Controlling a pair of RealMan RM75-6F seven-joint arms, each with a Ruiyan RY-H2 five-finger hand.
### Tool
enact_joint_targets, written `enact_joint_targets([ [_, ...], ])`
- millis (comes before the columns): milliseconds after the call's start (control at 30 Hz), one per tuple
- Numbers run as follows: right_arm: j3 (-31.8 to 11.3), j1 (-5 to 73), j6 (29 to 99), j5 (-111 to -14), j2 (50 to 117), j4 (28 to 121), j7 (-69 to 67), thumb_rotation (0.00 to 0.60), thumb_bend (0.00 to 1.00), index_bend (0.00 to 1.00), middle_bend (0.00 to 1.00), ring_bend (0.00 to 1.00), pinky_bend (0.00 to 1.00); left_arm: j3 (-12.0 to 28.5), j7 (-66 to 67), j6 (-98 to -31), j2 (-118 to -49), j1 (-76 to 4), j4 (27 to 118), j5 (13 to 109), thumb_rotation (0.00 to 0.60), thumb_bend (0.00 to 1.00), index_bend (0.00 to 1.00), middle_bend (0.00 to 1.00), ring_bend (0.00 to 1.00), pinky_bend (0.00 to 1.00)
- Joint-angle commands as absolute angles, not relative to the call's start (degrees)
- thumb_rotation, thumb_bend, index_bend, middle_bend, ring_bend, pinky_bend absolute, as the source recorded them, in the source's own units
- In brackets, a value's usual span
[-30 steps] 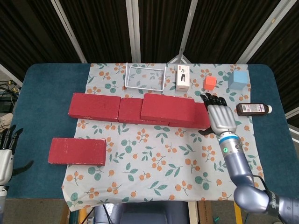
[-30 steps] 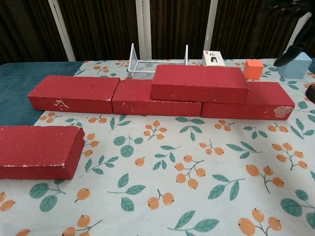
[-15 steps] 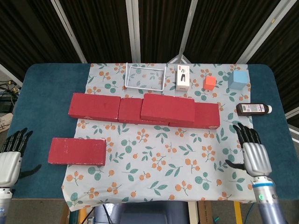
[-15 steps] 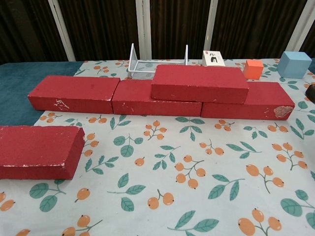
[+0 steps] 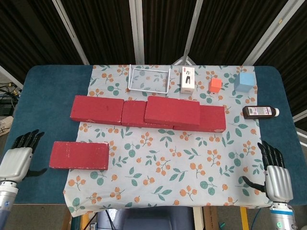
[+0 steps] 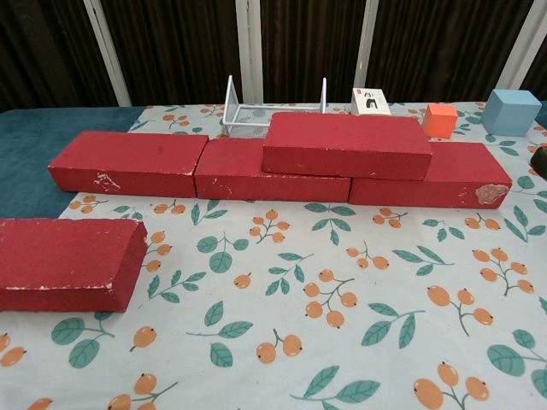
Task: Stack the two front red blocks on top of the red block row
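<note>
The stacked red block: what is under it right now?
The stacked red block rests across the middle block and right block of the row. The seam between them is covered.

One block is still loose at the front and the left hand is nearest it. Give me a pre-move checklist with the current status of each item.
1. Left hand free to grasp: ok, fingers apart, holding nothing.
2. Right hand clear of the row: ok, down at the near right table edge, holding nothing.
3. Front red block reachable: ok, lying flat on the cloth just right of the left hand, nothing on it.
4. First stacked block seated: ok, flat across the middle and right blocks of the row.
5. Landing spot free: ok, the left row block has a bare top.
6. Contact of hand with block: not ok, still apart.
</note>
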State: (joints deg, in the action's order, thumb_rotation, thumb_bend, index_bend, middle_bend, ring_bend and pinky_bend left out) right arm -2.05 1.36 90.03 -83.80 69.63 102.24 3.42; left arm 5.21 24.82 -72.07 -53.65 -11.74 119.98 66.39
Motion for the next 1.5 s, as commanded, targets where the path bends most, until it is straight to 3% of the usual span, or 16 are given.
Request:
enact_joint_targets([
  [33, -2.07, 1.18, 90.13, -83.92, 69.51, 102.41, 3.17, 0.600, 0.05, 0.00, 0.00, 0.00, 0.00, 7.31, 30.80, -66.16, -51.52, -17.55, 123.15, 58.17, 0.600, 0.00, 0.00, 0.00, 0.00, 0.00],
  [267, -1.87, 1.42, 88.66, -83.57, 69.73, 103.27, 4.01, 0.600, 0.05, 0.00, 0.00, 0.00, 0.00, 8.05, 37.78, -60.65, -53.76, -25.27, 122.64, 45.56, 0.600, 0.00, 0.00, 0.00, 0.00, 0.00],
  [667, -2.74, 1.73, 87.19, -81.77, 69.75, 103.30, 4.49, 0.600, 0.05, 0.00, 0.00, 0.00, 0.00, 5.59, 44.65, -61.28, -61.43, -31.82, 119.09, 37.27, 0.600, 0.00, 0.00, 0.00, 0.00, 0.00],
  [1500, -3.24, 1.49, 86.33, -80.75, 69.99, 104.03, 4.96, 0.600, 0.05, 0.00, 0.00, 0.00, 0.00, 0.86, 45.25, -64.06, -69.33, -34.18, 112.33, 37.43, 0.600, 0.00, 0.00, 0.00, 0.00, 0.00],
])
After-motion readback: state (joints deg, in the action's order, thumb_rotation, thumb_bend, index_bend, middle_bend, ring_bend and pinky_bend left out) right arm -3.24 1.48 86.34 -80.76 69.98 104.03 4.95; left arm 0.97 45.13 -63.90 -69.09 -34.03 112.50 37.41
